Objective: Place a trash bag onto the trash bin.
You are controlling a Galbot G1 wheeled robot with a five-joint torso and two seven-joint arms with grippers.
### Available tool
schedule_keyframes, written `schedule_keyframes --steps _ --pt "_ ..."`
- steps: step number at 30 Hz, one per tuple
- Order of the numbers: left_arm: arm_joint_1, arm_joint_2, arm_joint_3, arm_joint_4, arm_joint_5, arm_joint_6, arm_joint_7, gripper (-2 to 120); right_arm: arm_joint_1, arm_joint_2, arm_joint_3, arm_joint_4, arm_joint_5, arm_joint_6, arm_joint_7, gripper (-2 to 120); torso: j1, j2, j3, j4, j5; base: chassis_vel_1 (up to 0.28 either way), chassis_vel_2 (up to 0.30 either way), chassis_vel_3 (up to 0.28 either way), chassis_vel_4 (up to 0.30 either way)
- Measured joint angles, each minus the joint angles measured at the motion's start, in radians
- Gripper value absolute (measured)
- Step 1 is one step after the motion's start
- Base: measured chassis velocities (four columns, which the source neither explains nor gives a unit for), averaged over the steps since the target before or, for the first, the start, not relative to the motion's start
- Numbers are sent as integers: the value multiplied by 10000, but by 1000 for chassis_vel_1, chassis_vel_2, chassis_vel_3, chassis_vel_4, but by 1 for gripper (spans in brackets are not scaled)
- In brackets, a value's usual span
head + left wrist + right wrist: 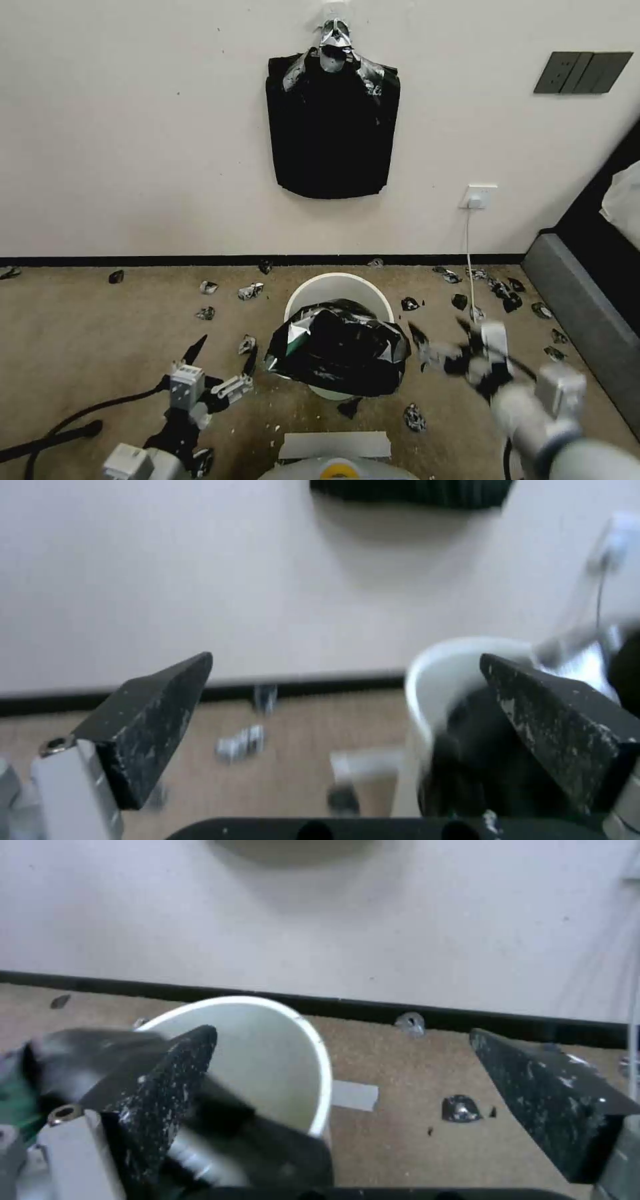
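While trash bag (340, 347) drapes trash bin (340, 285) | left gripper (220, 370), right gripper (445, 343): fingers apart

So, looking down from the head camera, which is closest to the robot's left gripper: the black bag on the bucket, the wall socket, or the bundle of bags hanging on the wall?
From the left gripper, low on the left with open fingers:
1. The trash bag, draped over the near side of the trash bin, just to the gripper's right.
2. The wall socket, farther right, low on the wall.
3. The hanging bundle of black bags, high on the wall.
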Motion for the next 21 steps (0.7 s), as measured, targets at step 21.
schedule_keyframes --steps 21 --pt "148 -1630 -454 298 1673 -927 370 100 10012 -836 -6393 -6924 -172 -2388 -5321 100 0 -1 2 -1 -3 0 0 0 0"
